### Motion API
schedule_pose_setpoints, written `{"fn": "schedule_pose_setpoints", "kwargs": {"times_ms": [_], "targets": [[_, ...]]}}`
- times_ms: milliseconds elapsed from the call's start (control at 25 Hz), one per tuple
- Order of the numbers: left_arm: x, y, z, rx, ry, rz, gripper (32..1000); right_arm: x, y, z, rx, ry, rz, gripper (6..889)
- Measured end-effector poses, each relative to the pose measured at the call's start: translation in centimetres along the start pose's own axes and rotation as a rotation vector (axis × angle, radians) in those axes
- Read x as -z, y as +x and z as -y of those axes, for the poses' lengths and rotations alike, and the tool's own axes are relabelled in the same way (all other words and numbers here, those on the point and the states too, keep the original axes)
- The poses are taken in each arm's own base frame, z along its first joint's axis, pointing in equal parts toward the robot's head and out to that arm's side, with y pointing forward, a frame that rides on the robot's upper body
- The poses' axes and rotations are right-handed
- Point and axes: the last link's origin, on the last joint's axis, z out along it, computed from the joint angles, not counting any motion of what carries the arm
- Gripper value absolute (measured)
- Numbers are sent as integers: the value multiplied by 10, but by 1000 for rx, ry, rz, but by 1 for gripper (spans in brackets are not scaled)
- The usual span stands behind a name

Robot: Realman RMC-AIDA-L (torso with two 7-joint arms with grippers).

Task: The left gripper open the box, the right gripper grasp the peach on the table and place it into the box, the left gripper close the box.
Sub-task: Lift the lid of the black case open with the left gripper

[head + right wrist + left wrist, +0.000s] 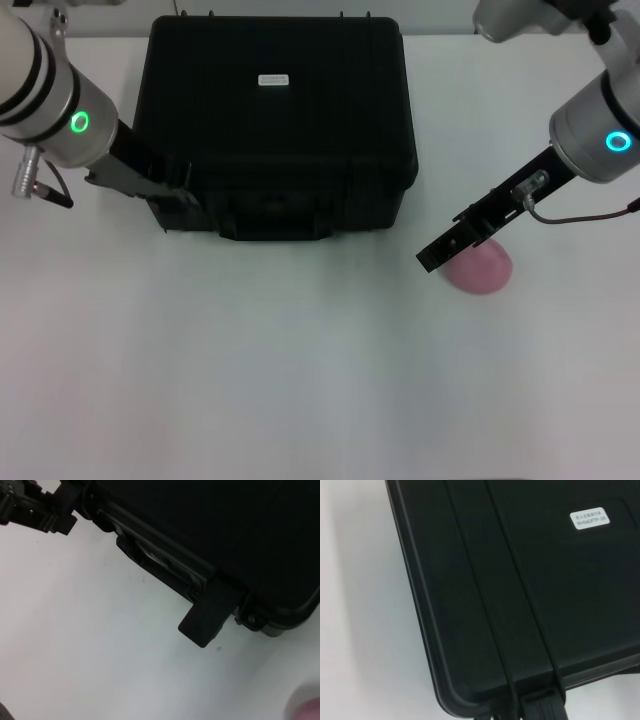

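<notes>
From the head view, the left gripper (178, 185) sits at the closed box's (275, 120) front-left corner, jaw opening impossible to tell. The right gripper (440, 252) hangs just over the peach (482, 268) on the table (300, 370); its spread is unclear. The left wrist view shows the lid and white label (590, 518). The right wrist view shows a box latch (210, 615).

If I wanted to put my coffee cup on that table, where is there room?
The wide white stretch of table in front of the box is bare. It is crowded at the box's front left corner, where the left gripper sits, and on the right, where the right gripper hangs by the peach.
</notes>
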Motion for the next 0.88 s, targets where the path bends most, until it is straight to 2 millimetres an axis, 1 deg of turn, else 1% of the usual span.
{"fn": "schedule_pose_setpoints", "kwargs": {"times_ms": [640, 880], "targets": [[24, 2, -7, -40, 6, -20, 361, 0, -1, 0, 2, 2, 0, 852], [34, 4, -7, -46, 4, -33, 361, -3, -2, 1, -2, 4, -24, 852]]}}
